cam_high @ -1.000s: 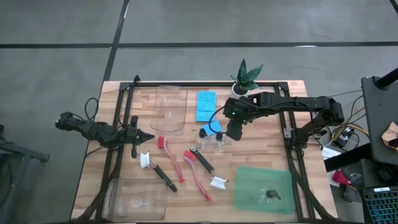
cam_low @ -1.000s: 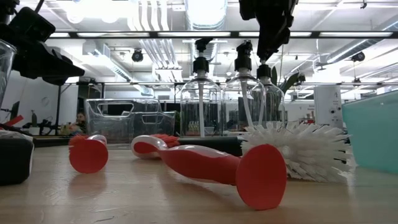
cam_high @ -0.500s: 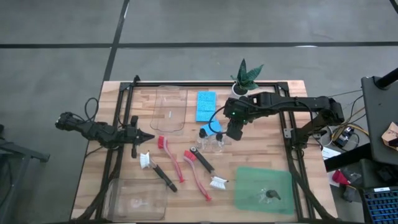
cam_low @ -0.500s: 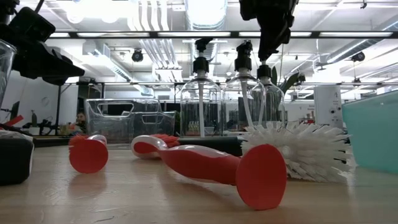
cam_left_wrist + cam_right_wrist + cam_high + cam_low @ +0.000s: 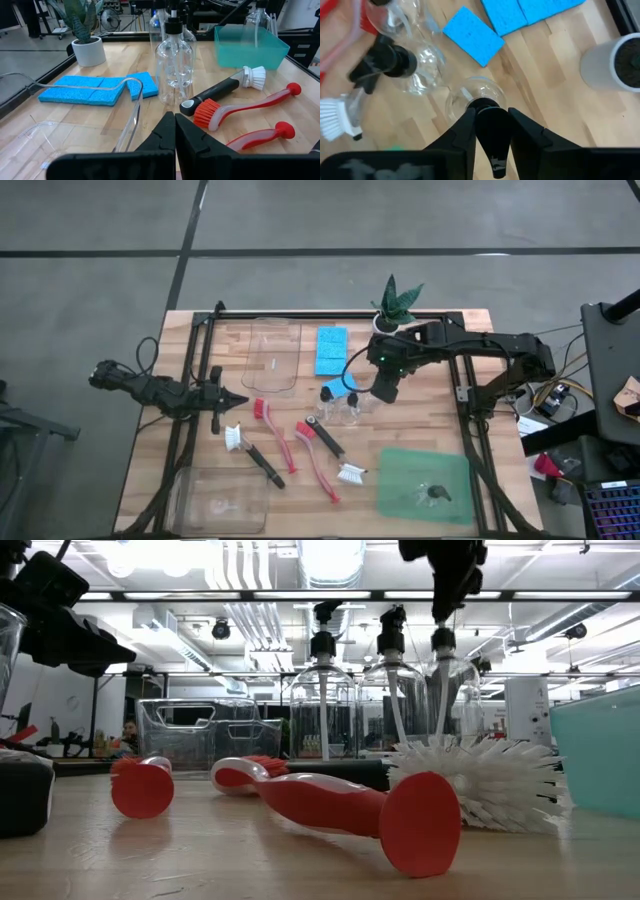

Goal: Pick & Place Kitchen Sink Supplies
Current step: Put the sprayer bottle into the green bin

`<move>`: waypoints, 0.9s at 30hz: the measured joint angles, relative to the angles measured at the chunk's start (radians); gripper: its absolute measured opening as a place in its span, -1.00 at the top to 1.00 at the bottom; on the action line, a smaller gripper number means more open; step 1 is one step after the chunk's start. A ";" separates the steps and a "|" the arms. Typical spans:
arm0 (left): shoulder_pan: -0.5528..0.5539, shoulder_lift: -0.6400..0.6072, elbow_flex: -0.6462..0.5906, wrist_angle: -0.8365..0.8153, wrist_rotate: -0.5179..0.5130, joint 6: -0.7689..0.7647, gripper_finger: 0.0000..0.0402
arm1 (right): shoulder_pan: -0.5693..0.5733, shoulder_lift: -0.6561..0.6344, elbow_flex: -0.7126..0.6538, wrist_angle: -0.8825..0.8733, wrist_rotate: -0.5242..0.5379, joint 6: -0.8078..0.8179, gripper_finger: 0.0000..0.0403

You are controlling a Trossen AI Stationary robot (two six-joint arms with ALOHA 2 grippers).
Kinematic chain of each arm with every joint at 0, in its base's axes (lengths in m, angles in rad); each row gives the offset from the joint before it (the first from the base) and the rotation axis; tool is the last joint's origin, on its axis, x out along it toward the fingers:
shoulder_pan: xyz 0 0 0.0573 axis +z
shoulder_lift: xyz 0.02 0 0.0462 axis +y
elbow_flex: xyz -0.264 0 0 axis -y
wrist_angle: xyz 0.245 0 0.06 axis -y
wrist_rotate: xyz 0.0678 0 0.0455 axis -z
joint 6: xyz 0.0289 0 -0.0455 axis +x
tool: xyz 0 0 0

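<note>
Right wrist view: your right gripper (image 5: 490,125) has its fingers pinched on the black pump top of a clear bottle (image 5: 472,95) | bottle hangs upright straight below the jaws | left gripper (image 5: 225,399) waits, fingers together, well apart.

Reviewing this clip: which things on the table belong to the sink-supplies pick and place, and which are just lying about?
Part of the job:
- blue sponges
- dish brushes
- pump bottles, one gripped at its black top by the right gripper
- green bin, with a pump bottle in it

Just lying about:
- clear trays
- potted plant
</note>
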 joint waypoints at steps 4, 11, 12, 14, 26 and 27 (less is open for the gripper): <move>0.000 0.000 0.000 0.000 0.000 0.000 1.00 | 0.007 -0.018 0.057 -0.054 -0.008 0.024 0.56; 0.000 0.000 0.000 0.000 0.000 0.000 1.00 | 0.059 -0.073 0.155 -0.161 -0.009 0.125 0.56; 0.000 0.000 0.000 0.000 0.000 0.000 1.00 | 0.070 -0.081 0.170 -0.178 -0.009 0.142 0.56; 0.000 0.000 0.000 0.000 0.000 0.000 1.00 | 0.096 -0.096 0.196 -0.216 -0.005 0.188 0.56; 0.000 0.000 0.000 0.000 0.000 0.000 1.00 | 0.352 -0.155 0.224 -0.287 0.019 0.433 0.55; 0.000 0.000 0.000 0.000 0.000 0.000 1.00 | 0.376 -0.158 0.224 -0.287 0.020 0.458 0.55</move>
